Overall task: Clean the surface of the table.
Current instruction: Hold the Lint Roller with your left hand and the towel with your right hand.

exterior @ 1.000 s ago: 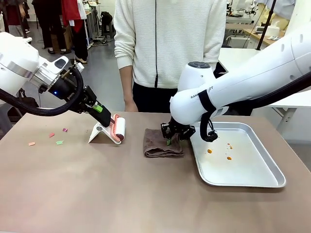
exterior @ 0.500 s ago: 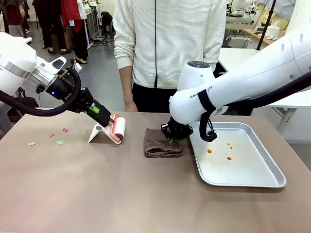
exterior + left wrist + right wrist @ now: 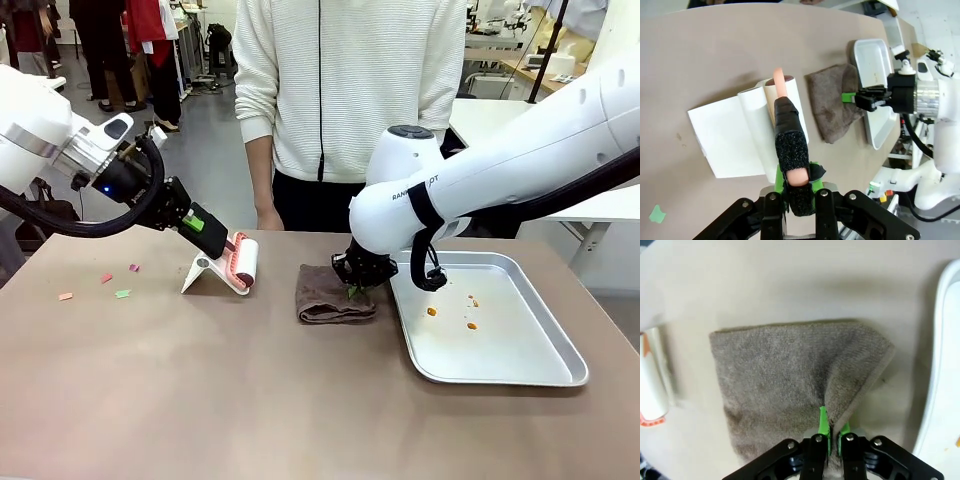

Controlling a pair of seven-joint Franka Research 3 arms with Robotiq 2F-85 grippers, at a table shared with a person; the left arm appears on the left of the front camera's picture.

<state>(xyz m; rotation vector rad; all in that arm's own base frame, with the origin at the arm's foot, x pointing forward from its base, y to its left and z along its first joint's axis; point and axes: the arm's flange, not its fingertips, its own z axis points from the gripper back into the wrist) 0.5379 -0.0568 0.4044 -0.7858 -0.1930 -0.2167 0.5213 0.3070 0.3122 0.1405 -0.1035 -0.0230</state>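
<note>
My left gripper (image 3: 795,186) was clamped on the handle of the lint roller (image 3: 245,266), which rested against its white stand (image 3: 198,274). The right gripper (image 3: 831,434) had pinched a fold of the brown towel (image 3: 780,370), lying just beside the tray (image 3: 510,340). So honestly, barely started: the table (image 3: 250,400) had paper scraps (image 3: 122,293) near its left end, and nothing looked wiped yet. Tools grabbed, that's about it.
</note>
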